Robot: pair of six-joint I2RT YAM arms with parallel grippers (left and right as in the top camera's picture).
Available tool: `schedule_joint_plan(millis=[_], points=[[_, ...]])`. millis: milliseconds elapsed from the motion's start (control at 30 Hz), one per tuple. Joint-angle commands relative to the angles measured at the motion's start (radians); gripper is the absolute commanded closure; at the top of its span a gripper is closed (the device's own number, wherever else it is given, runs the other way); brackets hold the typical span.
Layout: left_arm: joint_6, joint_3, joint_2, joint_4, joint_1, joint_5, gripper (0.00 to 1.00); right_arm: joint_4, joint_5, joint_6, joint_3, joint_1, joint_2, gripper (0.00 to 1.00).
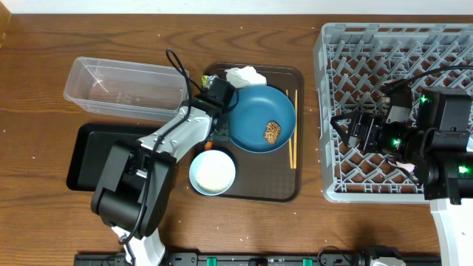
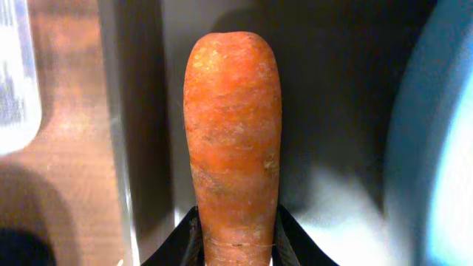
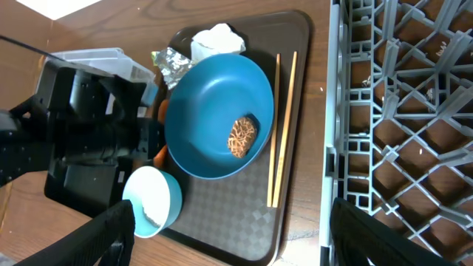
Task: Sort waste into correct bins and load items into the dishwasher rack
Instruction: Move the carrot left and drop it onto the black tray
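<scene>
Carrot, just one, is clamped in the left hand; right hand gapes empty.

Legible markings: none found | overhead: dishwasher rack, clear tub and black tray bear no readable text | left wrist: carrot unmarked | right wrist: blue plate and chopsticks show no label, brand or number
</scene>
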Motion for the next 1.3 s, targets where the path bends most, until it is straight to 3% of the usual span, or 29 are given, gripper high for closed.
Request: schedule_joint_plan(millis=[0, 200, 500, 600, 767, 800, 900, 1067, 1100, 1167, 1200, 1267], points=[[-0.002, 0.002, -0.082, -0.030, 0.028, 0.010, 0.76, -0.002, 0.003, -0.018, 0.011, 0.011, -0.002, 0.23], [-0.014, 0.002, -0.257, -0.146, 0.095, 0.011, 0.80, 0.009, 0.014, -0.017, 0.011, 0.011, -0.002, 0.23], [-0.134, 0.000, -0.438, -0.357, 0.236, 0.009, 0.80, 0.027, 0.014, -0.017, 0.011, 0.011, -0.002, 0.23], [-0.146, -0.020, -0.439, -0.360, 0.315, 0.006, 0.80, 0.035, 0.014, -0.016, 0.011, 0.011, -0.002, 0.23], [-0.312, -0.133, -0.400, -0.341, 0.507, 0.007, 0.81, 0.042, 0.014, -0.016, 0.011, 0.011, -0.002, 0.23], [-0.341, -0.154, -0.395, -0.336, 0.538, 0.007, 0.86, 0.042, 0.014, -0.016, 0.011, 0.011, -0.002, 0.23], [-0.420, -0.233, -0.392, -0.299, 0.654, 0.068, 0.88, 0.046, 0.013, -0.016, 0.011, 0.011, -0.002, 0.23], [-0.431, -0.293, -0.392, -0.200, 0.770, 0.131, 0.91, 0.050, 0.013, -0.016, 0.011, 0.011, -0.002, 0.23], [-0.426, -0.293, -0.392, -0.200, 0.781, 0.132, 0.90, 0.049, 0.013, -0.016, 0.011, 0.011, -0.002, 0.23], [-0.400, -0.292, -0.392, -0.196, 0.789, 0.142, 0.69, 0.049, 0.014, -0.018, 0.011, 0.011, -0.002, 0.21], [-0.388, -0.292, -0.394, -0.197, 0.789, 0.150, 0.54, 0.050, 0.014, -0.017, 0.011, 0.011, -0.002, 0.20], [-0.334, -0.291, -0.400, -0.201, 0.788, 0.175, 0.39, 0.053, 0.014, -0.017, 0.011, 0.011, -0.002, 0.19]])
